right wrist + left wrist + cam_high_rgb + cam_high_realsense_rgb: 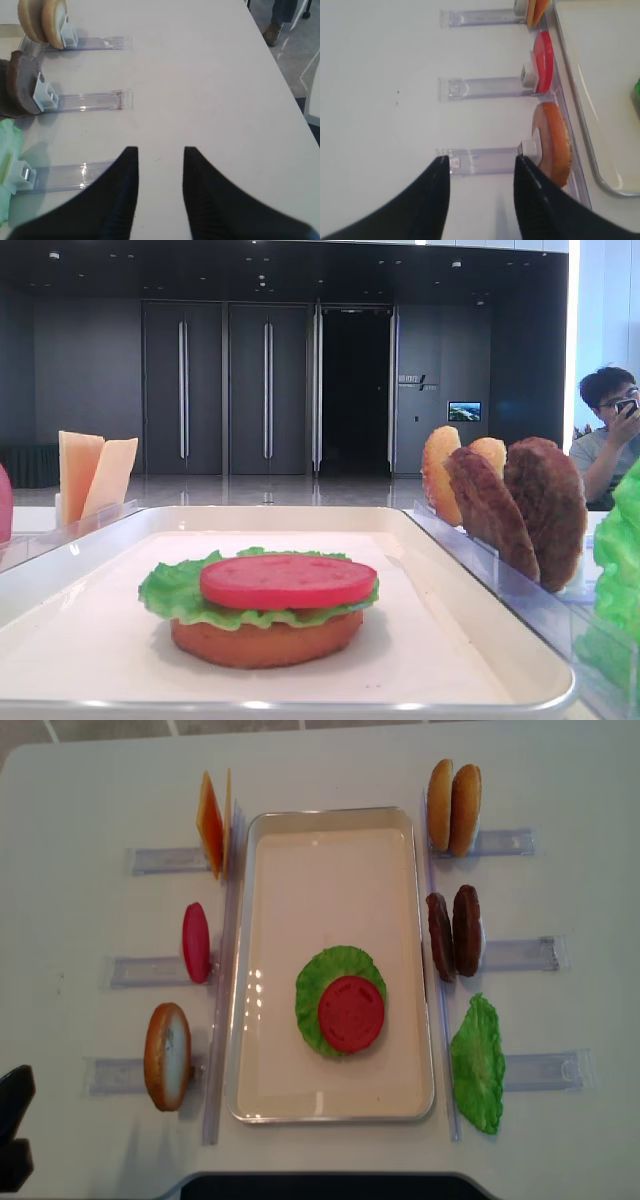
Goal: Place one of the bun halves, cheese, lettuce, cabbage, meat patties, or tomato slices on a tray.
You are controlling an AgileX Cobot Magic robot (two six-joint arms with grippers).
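On the white tray lies a stack: a bun half, lettuce and a tomato slice on top. My left gripper hangs open and empty over the table, beside the upright bun half in the near left rack. My right gripper is open too, with bare table between its fingers, to the right of the lettuce rack. Cheese and a tomato slice stand in the left racks. Bun halves and meat patties stand in the right ones. Cabbage stands in the near right rack.
Clear plastic racks stick out on both sides of the tray. The table edge runs close on the right. A seated person is behind the table at the far right. A black part of the left arm shows at the bottom left.
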